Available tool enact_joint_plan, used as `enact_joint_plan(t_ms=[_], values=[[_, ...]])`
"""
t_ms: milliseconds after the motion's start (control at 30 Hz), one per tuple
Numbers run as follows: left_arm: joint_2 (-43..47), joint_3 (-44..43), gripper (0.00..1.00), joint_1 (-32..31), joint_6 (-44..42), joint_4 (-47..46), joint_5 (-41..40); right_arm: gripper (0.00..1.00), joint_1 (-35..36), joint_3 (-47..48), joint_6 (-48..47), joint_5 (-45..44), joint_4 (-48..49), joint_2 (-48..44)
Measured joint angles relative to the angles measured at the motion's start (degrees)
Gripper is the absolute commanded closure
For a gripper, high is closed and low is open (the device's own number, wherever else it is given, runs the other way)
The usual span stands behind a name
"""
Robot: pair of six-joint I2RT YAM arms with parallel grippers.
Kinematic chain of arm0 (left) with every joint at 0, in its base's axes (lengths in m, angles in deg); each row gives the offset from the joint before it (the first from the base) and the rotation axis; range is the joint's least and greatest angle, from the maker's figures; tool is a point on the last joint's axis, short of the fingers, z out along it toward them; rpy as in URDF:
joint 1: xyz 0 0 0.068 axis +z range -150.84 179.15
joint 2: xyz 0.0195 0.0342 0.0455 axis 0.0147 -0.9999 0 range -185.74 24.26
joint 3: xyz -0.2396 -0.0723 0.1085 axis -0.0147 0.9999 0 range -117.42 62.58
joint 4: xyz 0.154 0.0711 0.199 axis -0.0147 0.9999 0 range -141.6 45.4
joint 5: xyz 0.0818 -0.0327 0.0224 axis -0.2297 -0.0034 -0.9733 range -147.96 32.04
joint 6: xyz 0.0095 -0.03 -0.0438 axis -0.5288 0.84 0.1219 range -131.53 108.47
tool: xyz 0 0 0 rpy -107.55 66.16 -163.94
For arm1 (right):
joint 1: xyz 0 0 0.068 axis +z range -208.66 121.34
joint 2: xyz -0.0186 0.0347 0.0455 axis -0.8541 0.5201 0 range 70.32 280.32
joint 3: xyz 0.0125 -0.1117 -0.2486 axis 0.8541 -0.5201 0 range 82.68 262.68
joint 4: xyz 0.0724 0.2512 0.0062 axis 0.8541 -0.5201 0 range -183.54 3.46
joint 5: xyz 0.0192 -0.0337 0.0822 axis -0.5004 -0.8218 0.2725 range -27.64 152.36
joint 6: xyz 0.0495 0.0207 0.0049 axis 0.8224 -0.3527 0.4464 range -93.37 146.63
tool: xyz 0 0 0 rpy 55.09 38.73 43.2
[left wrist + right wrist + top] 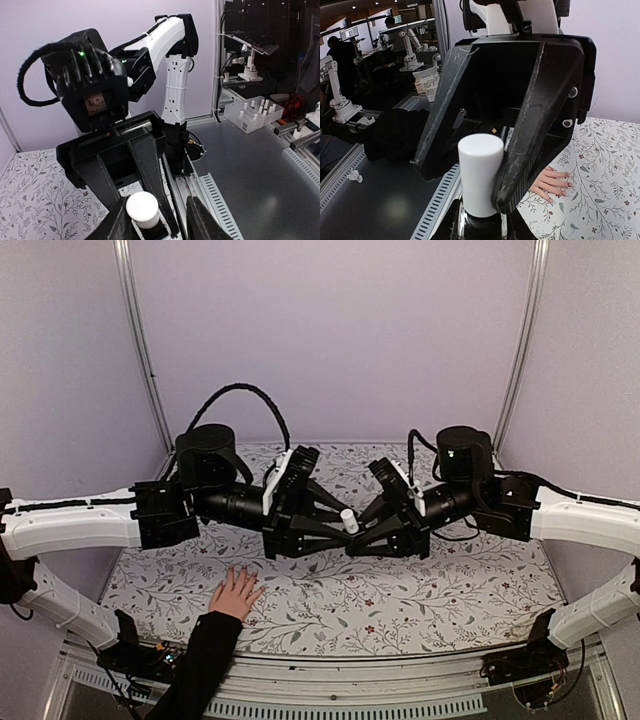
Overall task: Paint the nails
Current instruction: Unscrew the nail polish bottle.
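Note:
A small dark bottle (480,229) with a white cap (480,172) is held in mid-air above the table's middle, my right gripper (480,225) shut on its body. My left gripper (160,214) faces it, jaws open on either side of the white cap (142,210). One finger (120,225) touches the cap and the other stands clear of it. A light-skinned hand (237,592) with a black sleeve lies flat on the floral table below, fingers spread. Its nails (566,176) look pink in the right wrist view.
The floral table cover (420,590) spans the workspace between lilac walls. The sleeved forearm (200,660) crosses the front rail (380,672) at the near left. Both arms meet over the centre, just behind the hand.

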Motion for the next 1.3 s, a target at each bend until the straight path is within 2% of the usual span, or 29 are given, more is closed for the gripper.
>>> enact_joint_plan(t_ms=[100,333,433,733,1067,1300], values=[[-0.39,-0.09,0.7,-0.31,-0.9,0.17,0.28,1.0,0.0,0.0,-0.24,1.27,-0.48,0.37],[-0.46,-0.55,0.93,-0.33,-1.22,0.37,-0.7,1.0,0.07,0.0,-0.81,2.05,-0.76,0.5],[-0.46,-0.55,1.0,-0.33,-0.31,0.44,-2.54,1.0,0.04,0.0,-0.85,0.35,-0.81,0.35],[-1.38,-1.38,1.0,0.2,5.35,-0.92,-13.57,1.0,-0.17,-0.48,0.98,-16.13,-0.31,-2.38],[-7.45,-4.55,1.0,0.63,12.79,-2.4,-29.44,1.0,-0.42,-2.03,2.93,-36.48,1.66,-2.08],[-10.88,-5.99,0.99,0.48,17.11,-3.89,-37.4,1.0,-0.37,-2.43,3.85,-45.05,4.39,0.11]])
